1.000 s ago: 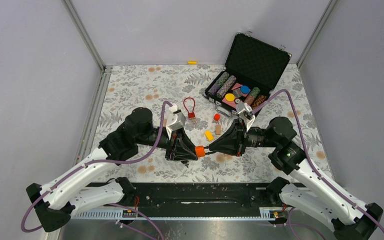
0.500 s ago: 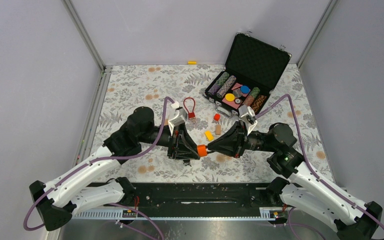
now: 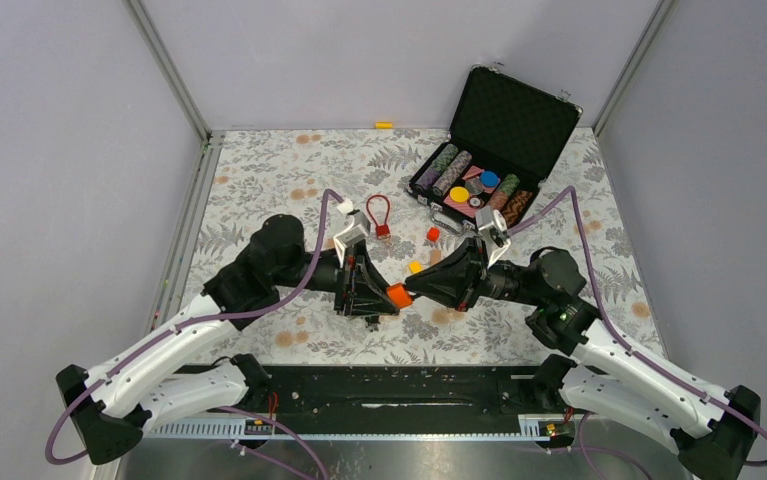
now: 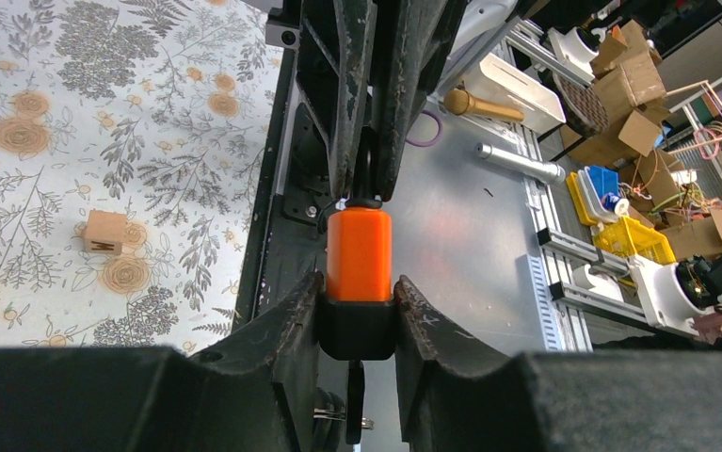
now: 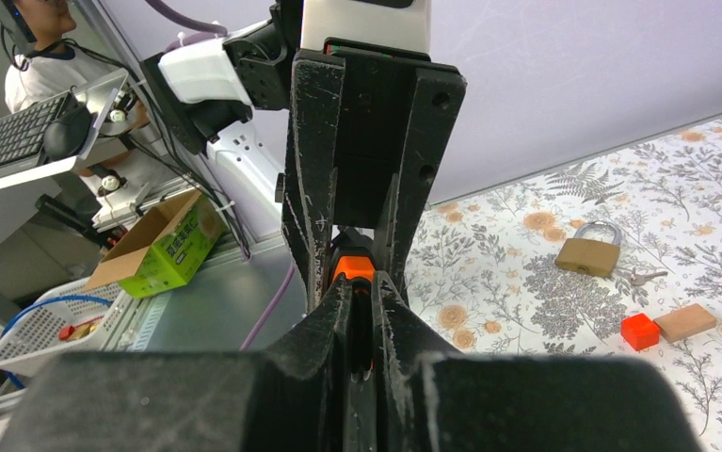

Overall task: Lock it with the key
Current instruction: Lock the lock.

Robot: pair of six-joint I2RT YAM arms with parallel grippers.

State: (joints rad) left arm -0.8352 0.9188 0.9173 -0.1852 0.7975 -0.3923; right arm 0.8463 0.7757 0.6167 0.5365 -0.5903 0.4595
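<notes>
Left jaws: the left gripper [image 4: 358, 311] has its fingers pressed onto the black end of an orange padlock [image 4: 359, 254], one pad on each side.
Right jaws: the right gripper [image 5: 361, 292] is nearly closed, pinching a thin dark key [image 4: 367, 200] at the padlock's far end. The blade is hidden.
Alignment: the two grippers meet nose to nose, with the padlock between them.
Position of lock: held off the table [image 3: 259, 180], in mid-air over its near centre.
Near items: a yellow block [image 3: 415, 267] and a red block [image 3: 432, 234] lie just beyond the grippers. A wooden block [image 4: 104, 231] lies on the cloth.
Other locks: a brass padlock [image 5: 588, 254] lies flat, with a small loose key [image 5: 641, 277] beside it. A red cable lock [image 3: 378, 215] lies farther back.
Far right: an open black case [image 3: 514, 125] holding poker chips.
</notes>
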